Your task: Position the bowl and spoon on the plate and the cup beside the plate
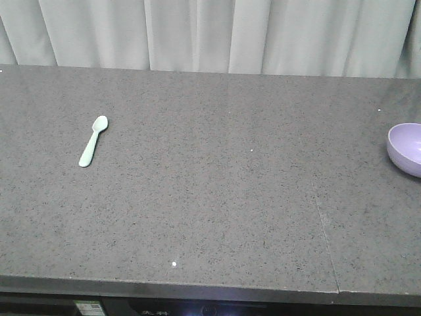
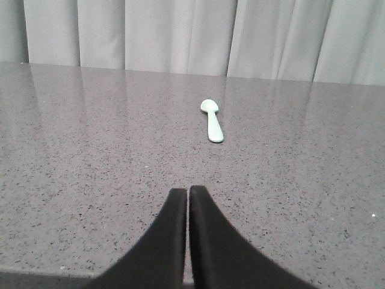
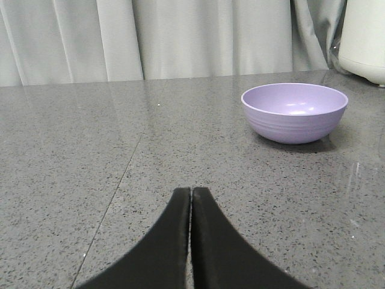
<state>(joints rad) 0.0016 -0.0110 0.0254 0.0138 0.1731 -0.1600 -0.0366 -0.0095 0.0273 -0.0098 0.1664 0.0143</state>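
The pale mint spoon (image 1: 93, 140) lies flat on the left part of the grey stone table (image 1: 210, 197), head pointing away. In the left wrist view the spoon (image 2: 212, 120) lies well ahead of my left gripper (image 2: 188, 190), which is shut with nothing in it. The lavender bowl (image 1: 406, 149) sits upright at the table's right edge, partly cut off. In the right wrist view the bowl (image 3: 294, 112) stands ahead and to the right of my right gripper (image 3: 191, 190), also shut and empty. The plate and the cup are out of view.
A pale curtain (image 1: 210, 33) hangs behind the table's far edge. A white rounded appliance (image 3: 364, 39) stands behind the bowl at the far right. A thin seam (image 1: 325, 227) crosses the tabletop right of centre.
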